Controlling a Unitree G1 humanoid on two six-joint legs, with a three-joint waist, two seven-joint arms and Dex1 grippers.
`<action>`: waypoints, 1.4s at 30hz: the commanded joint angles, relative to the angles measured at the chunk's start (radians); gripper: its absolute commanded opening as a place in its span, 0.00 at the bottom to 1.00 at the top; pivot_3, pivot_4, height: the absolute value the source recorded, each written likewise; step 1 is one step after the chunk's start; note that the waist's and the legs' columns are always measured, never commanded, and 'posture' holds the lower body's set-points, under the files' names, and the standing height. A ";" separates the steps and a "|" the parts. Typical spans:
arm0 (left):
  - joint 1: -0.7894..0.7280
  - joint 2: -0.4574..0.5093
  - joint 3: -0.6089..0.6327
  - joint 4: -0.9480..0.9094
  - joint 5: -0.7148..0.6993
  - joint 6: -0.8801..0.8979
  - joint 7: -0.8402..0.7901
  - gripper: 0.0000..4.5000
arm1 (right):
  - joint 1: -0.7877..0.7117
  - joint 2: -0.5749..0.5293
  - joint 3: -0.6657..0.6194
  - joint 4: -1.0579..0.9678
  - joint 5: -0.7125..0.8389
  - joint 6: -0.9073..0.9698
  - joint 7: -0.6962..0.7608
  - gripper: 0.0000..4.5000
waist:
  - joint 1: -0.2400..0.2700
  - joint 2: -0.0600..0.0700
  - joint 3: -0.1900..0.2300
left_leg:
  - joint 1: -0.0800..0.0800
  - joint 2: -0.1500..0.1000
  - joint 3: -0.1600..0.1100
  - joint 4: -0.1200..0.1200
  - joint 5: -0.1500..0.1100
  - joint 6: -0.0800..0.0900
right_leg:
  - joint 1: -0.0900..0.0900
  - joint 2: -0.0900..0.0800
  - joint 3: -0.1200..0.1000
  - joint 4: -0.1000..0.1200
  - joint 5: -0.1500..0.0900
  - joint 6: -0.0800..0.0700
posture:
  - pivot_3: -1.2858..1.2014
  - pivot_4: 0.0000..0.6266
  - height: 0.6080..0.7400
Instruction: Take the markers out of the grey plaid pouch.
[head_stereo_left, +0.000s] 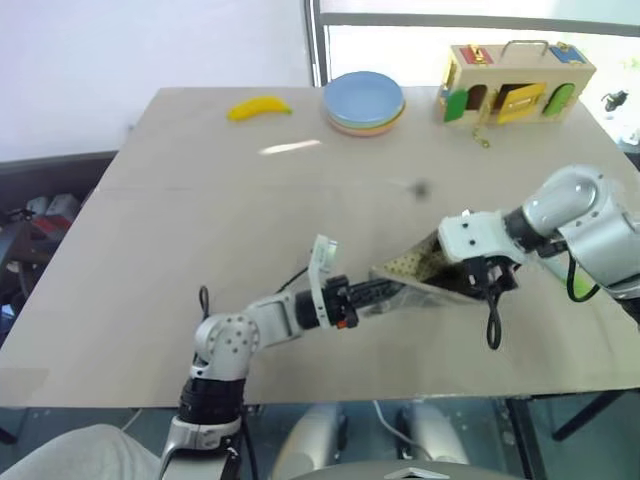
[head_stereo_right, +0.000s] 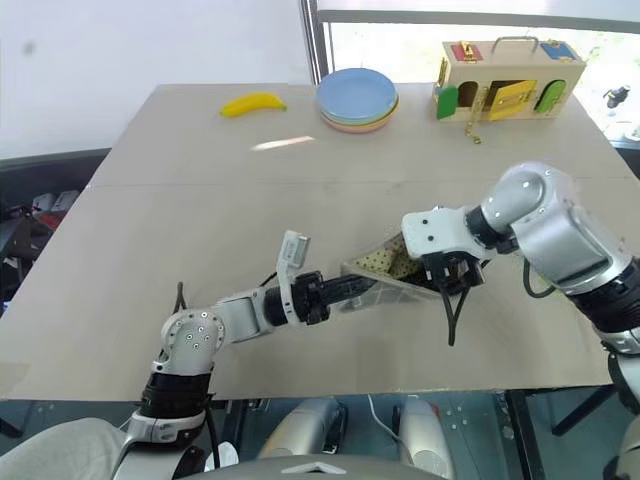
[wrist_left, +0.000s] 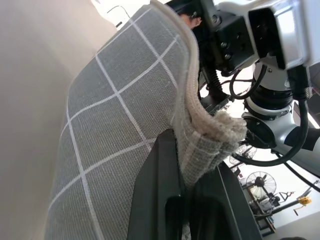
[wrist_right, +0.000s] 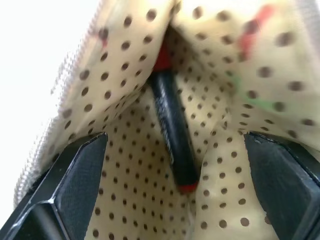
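The grey plaid pouch (head_stereo_left: 415, 280) hangs just above the table, its mouth gaping towards my right arm and showing its dotted yellowish lining (wrist_right: 130, 165). My left gripper (head_stereo_left: 375, 292) is shut on the pouch's zipper edge (wrist_left: 192, 125) and holds it up. My right gripper (head_stereo_left: 478, 275) points steeply down at the open mouth, its jaws open with the fingers (wrist_right: 75, 180) spread to either side of the lining. Deep inside lies one marker (wrist_right: 172, 135), dark-bodied with red ends, touched by neither finger. A blurred red and green streak shows on a fold of lining; what it is I cannot tell.
At the far side of the wooden table (head_stereo_left: 200, 220) are a yellow banana (head_stereo_left: 259, 107), a stack of plates (head_stereo_left: 364, 100) and a wooden latch box (head_stereo_left: 515, 82). The table's front edge runs just below my arms.
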 joint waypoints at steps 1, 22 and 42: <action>-0.019 -0.016 0.016 0.034 -0.022 -0.009 -0.028 0.00 | 0.006 0.008 0.066 0.051 -0.049 -0.009 0.053 1.00 | -0.001 0.000 0.000 | 0.000 0.000 0.000 0.000 0.000 0.000 | 0.000 0.000 0.000 0.000 0.000 0.000 | 0.52 0.24 1.00; 0.005 -0.010 -0.034 0.069 0.089 -0.059 -0.081 0.00 | 0.017 0.123 0.133 0.161 -0.207 -0.151 -0.027 0.74 | -0.003 0.000 0.000 | 0.001 0.000 0.000 0.001 0.000 0.000 | 0.000 0.000 0.000 0.000 0.000 0.000 | 0.52 0.24 1.00; 0.012 -0.015 -0.038 0.080 0.122 -0.082 -0.095 0.00 | 0.095 0.183 0.037 0.179 -0.226 -0.202 -0.059 0.07 | -0.017 -0.006 -0.005 | 0.019 0.000 -0.001 -0.002 0.000 0.000 | 0.017 0.000 0.000 0.000 0.000 0.000 | 0.52 0.24 1.00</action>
